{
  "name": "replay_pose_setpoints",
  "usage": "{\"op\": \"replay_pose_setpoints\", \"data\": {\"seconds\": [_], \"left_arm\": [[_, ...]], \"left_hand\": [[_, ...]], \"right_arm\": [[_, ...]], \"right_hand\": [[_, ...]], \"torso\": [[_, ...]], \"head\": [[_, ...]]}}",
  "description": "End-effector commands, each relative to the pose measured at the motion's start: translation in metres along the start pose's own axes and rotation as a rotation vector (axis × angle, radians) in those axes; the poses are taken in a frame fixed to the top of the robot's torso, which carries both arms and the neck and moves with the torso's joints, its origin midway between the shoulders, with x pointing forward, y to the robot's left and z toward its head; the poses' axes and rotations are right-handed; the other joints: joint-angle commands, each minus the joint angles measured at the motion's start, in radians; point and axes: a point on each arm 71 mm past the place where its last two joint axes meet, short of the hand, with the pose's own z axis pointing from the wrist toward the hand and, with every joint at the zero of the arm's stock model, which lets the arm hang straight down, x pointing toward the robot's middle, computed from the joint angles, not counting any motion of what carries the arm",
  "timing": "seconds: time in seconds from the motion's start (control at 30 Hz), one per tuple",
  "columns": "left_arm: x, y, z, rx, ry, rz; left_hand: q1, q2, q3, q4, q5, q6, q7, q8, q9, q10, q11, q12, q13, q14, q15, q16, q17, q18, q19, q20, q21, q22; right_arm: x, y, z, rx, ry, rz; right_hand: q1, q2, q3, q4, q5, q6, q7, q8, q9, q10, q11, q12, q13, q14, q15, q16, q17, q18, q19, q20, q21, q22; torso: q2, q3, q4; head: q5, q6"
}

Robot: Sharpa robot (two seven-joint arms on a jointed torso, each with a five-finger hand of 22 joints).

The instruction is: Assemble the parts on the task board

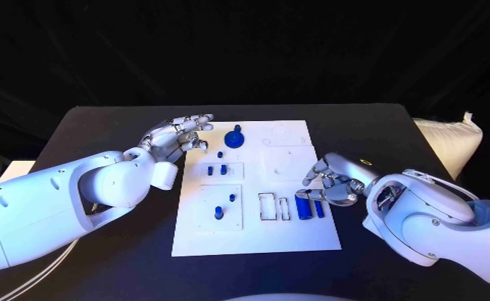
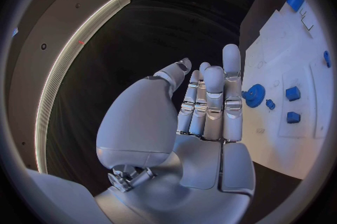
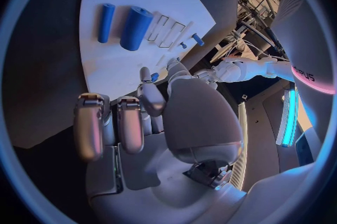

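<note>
Nearest the head camera, two white arms are seen reaching in over the black table (image 1: 112,258), one from eight o'clock, one from four. At the left arm's end, the left hand (image 1: 180,134) is held part open over the left edge of the task board (image 1: 296,237), upper fingers stretched out, thumb and lower fingers loosely curled down, nothing gripped; from the left wrist its smooth silver palm and segmented metal fingers (image 2: 214,103) are seen upright above the white plate. At the board's right edge, around three o'clock, the right hand (image 1: 332,180) is poised with fingers bent loosely and apart, nothing held.

Just beside it, two blue cylinders (image 1: 309,207) are laid side by side on the board, one thick, one thin, next to two outlined rectangular slots (image 1: 274,207). A round blue toothed gear (image 1: 236,139) is seated near twelve o'clock on the board. Small blue pegs (image 1: 215,170) are placed in a square panel left of centre, and more small blue pieces (image 1: 224,206) lie in the panel above. Bare white board is left along its bottom margin, and open black tabletop is left on either side.
</note>
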Motion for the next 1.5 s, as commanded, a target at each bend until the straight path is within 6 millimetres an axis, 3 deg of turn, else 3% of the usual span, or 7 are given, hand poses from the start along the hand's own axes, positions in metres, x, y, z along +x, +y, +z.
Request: {"op": "replay_pose_setpoints", "data": {"seconds": [0.03,0.2,0.6,1.1,1.5], "left_arm": [[0.002,0.001,0.000,0.007,0.022,-0.004],[0.002,0.001,0.000,0.005,0.021,-0.005],[0.000,0.001,-0.002,0.006,0.015,-0.004],[-0.001,0.002,-0.002,0.004,0.015,-0.005],[-0.001,0.002,-0.003,0.003,0.016,-0.005]], "left_hand": [[0.001,0.005,0.000,-0.004,0.003,-0.008,0.002,0.006,0.001,-0.006,0.001,0.003,0.001,-0.007,0.002,0.000,-0.001,0.018,0.001,0.005,-0.006,-0.001],[0.001,0.005,-0.001,-0.004,0.003,-0.009,0.002,0.006,0.000,-0.008,0.002,0.005,0.001,-0.008,0.003,0.000,-0.002,0.018,0.000,0.005,-0.007,-0.001],[0.001,0.005,-0.001,-0.004,0.003,-0.009,0.002,0.006,0.000,-0.008,0.002,0.005,0.001,-0.008,0.003,0.000,-0.002,0.018,0.000,0.005,-0.007,-0.001],[0.001,0.005,-0.001,-0.004,0.003,-0.009,0.002,0.006,0.000,-0.008,0.002,0.005,0.001,-0.008,0.003,0.000,-0.002,0.018,0.000,0.005,-0.007,-0.001],[0.000,0.005,-0.001,-0.004,0.003,-0.010,0.003,0.007,0.000,-0.010,0.002,0.007,0.001,-0.009,0.003,0.001,-0.003,0.018,0.000,0.005,-0.007,-0.002]], "right_arm": [[0.004,-0.006,-0.002,0.086,0.038,-0.049],[0.008,-0.009,-0.002,0.098,0.056,-0.095],[0.022,-0.009,0.003,0.092,0.096,-0.164],[0.041,-0.009,0.014,0.091,0.142,-0.182],[0.054,-0.009,0.021,0.096,0.145,-0.158]], "right_hand": [[-0.007,0.016,-0.026,0.000,0.013,-0.012,0.003,0.011,0.007,0.015,-0.004,0.155,0.237,0.091,0.005,0.010,0.188,-0.012,0.052,0.003,0.009,0.131],[-0.017,0.032,-0.049,0.003,0.015,-0.014,0.002,0.019,0.015,0.026,-0.002,0.193,0.284,0.093,0.006,0.019,0.203,-0.014,0.055,0.004,0.016,0.141],[-0.034,0.046,-0.078,0.005,0.010,-0.011,-0.001,0.031,0.029,0.034,-0.004,0.218,0.317,0.094,0.006,0.023,0.210,-0.015,0.057,0.004,0.020,0.147],[-0.035,0.047,-0.080,0.005,0.009,-0.011,-0.001,0.032,0.030,0.033,-0.004,0.217,0.317,0.094,0.005,0.023,0.210,-0.015,0.056,0.004,0.020,0.147],[-0.012,0.072,-0.083,-0.001,0.029,-0.006,-0.004,0.043,0.042,0.035,-0.006,0.222,0.328,0.094,0.004,0.024,0.212,-0.016,0.057,0.003,0.022,0.149]], "torso": [[-0.001,-0.0021,-0.0042],[-0.001,-0.0024,0.0005],[-0.001,-0.0018,-0.0011],[-0.001,-0.0017,-0.0024],[-0.001,-0.0029,-0.0017]], "head": [[-0.002,-0.001],[-0.007,-0.002],[0.001,-0.004],[0.008,-0.009],[0.009,-0.010]]}}
